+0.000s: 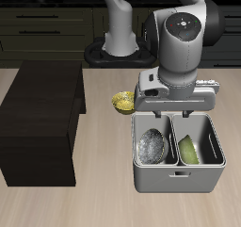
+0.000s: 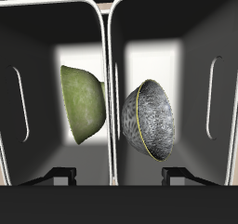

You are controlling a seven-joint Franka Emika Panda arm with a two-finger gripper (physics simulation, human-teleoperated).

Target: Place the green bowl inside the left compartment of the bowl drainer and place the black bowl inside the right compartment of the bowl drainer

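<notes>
Green bowl (image 2: 82, 101) and black bowl (image 2: 152, 119) inside bowl drainer (image 1: 177, 177)

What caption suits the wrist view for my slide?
Green bowl and black bowl stand on edge in separate bowl drainer wells.

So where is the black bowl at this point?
In the exterior view the black bowl stands on edge inside one well of the bowl drainer, with the green bowl in the neighbouring well across the divider; the gripper hangs above them.

Each well of the bowl drainer (image 1: 179, 179) holds a bowl on edge: the green bowl (image 2: 83, 102) and the black bowl (image 2: 152, 119) flank the divider. Open room remains beside each toward the outer walls.
</notes>
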